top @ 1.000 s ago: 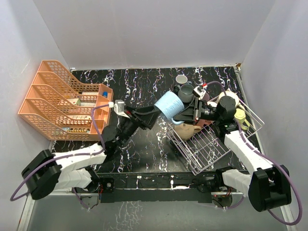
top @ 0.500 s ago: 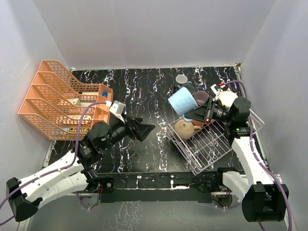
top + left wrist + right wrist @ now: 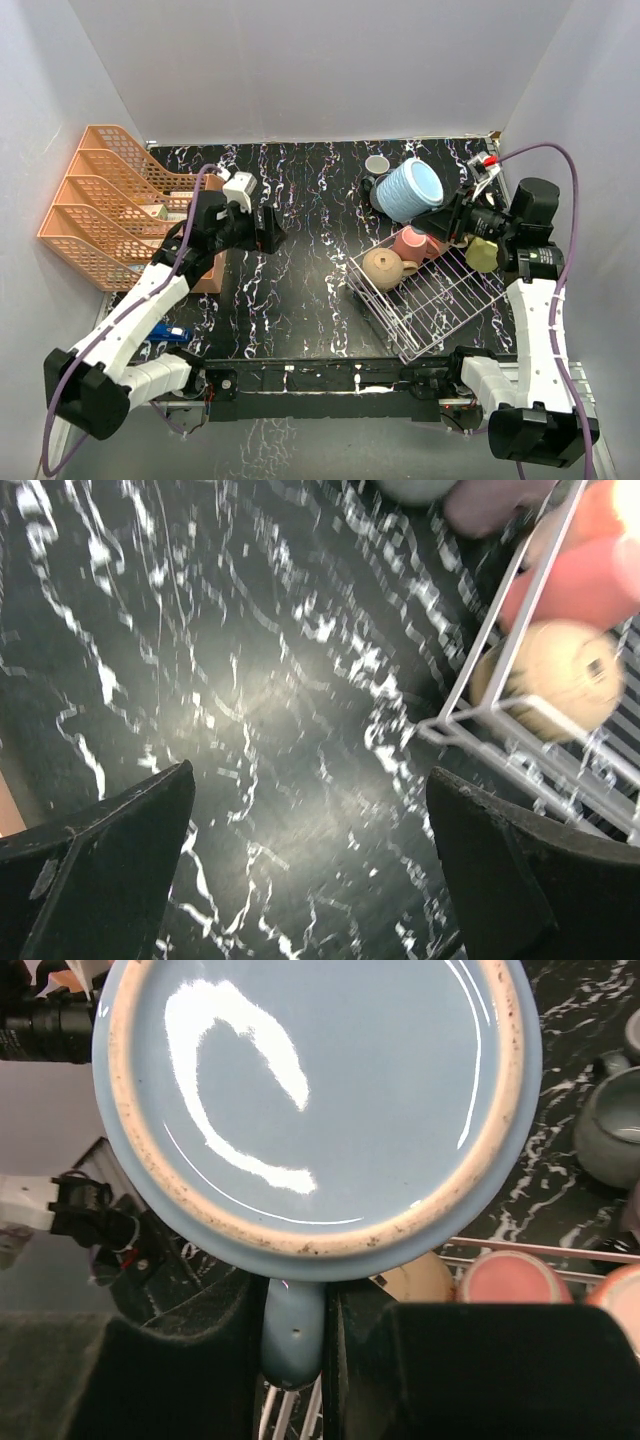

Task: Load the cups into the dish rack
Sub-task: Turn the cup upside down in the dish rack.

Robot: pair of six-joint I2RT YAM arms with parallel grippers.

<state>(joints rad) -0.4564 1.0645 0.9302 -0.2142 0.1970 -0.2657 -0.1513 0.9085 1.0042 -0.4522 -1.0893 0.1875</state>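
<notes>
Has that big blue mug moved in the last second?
Yes. The blue mug, held by the right hand, has shifted rightward and toward the back wall, closer to the small grey cup.

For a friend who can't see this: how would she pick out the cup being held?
Find the white wire rack on the table's right side. Just beyond its far edge, the right gripper holds a cup by its handle. It is the only pale blue, ribbed one.
</notes>
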